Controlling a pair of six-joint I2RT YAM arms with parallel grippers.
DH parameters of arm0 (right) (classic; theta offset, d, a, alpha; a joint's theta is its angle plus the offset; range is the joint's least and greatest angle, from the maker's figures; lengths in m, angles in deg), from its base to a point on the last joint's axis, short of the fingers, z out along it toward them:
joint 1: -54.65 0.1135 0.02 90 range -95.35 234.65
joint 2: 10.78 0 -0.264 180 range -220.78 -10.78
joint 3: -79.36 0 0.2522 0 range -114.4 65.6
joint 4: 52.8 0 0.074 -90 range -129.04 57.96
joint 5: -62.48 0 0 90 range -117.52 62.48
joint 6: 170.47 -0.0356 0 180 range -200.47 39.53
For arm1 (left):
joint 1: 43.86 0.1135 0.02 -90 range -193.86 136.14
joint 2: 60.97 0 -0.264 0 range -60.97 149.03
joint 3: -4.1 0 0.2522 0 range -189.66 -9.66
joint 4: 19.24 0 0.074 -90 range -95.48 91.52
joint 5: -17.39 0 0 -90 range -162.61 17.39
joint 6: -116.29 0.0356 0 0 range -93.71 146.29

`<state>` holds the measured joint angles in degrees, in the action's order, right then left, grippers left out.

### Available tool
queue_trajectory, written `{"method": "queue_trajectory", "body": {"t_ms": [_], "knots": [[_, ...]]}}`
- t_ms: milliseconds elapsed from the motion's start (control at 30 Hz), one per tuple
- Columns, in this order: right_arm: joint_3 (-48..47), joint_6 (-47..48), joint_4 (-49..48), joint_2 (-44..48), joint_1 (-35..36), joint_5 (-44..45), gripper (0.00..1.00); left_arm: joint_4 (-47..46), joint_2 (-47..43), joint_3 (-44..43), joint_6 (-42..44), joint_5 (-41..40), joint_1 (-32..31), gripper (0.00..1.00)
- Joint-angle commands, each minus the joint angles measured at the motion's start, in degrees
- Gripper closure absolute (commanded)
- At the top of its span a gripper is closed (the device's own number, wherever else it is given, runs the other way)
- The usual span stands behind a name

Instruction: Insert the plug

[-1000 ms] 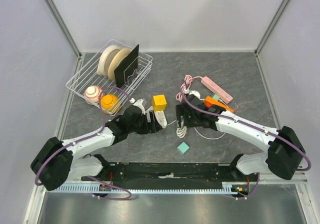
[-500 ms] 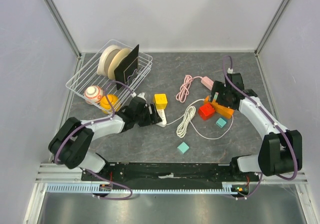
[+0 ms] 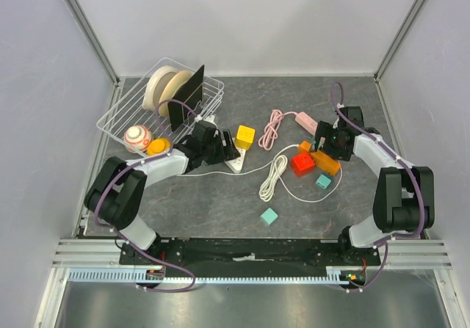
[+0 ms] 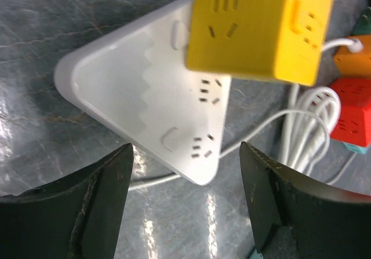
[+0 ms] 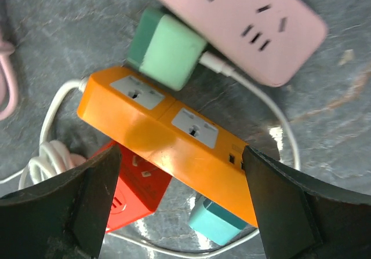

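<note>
A white triangular power strip [image 4: 145,91] lies on the table, also in the top view [image 3: 233,161]. A yellow cube socket [image 4: 261,27] sits against its far corner. My left gripper [image 4: 185,201] is open and empty, its jaws on either side of the strip's near corner, apart from it. My right gripper [image 5: 179,201] is open and empty above an orange power strip [image 5: 168,137]. A green plug adapter [image 5: 168,53] with a white cable lies between the orange strip and a pink power strip [image 5: 243,15]. In the top view the left gripper [image 3: 219,152] and right gripper [image 3: 328,146] show.
A red cube socket [image 3: 302,164] and a teal plug [image 3: 324,180] lie by the orange strip [image 3: 327,162]. A coiled white cable [image 3: 275,178], a pink cable [image 3: 274,128] and a teal cube [image 3: 269,216] lie mid-table. A wire rack [image 3: 125,111] with plates stands back left.
My right arm swung from the table's middle to the right, over the orange strip. My left arm drew back toward the rack; the white strip and yellow cube shifted back and right.
</note>
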<state>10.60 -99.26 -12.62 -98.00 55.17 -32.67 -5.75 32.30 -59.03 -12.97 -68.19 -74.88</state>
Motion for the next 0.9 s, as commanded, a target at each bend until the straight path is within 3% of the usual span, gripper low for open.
{"method": "queue_trajectory", "body": {"t_ms": [0, 300, 467, 533, 733, 867], "knots": [[1.73, 0.42, -0.67, 0.9, 1.76, -11.36, 0.07, -0.08, -7.04, -0.04, 2.53, 2.16, -1.67, 0.2], [8.94, -4.94, 0.74, 11.72, 13.81, -12.16, 0.15, 4.14, -19.35, 5.68, 3.05, 4.45, -2.72, 0.2], [7.29, -3.89, 3.02, 16.2, 14.25, -1.55, 0.19, 7.12, -22.78, 5.68, 3.85, 6.12, -2.72, 0.2], [5.61, -3.8, 4.43, 17.78, 14.78, -1.53, 0.2, 8.61, -23.75, 5.33, 4.02, 5.86, -2.72, 0.19], [7.1, -9.41, 4.61, 22.26, 27.59, 1.53, 0.2, 12.31, -27.88, 6.03, 5.07, 5.77, -1.06, 0.18], [11.22, -14.95, 5.05, 24.29, 41.01, 4.88, 0.21, 14.51, -30.6, 6.21, 5.78, 7.26, 1.84, 0.17]]}}
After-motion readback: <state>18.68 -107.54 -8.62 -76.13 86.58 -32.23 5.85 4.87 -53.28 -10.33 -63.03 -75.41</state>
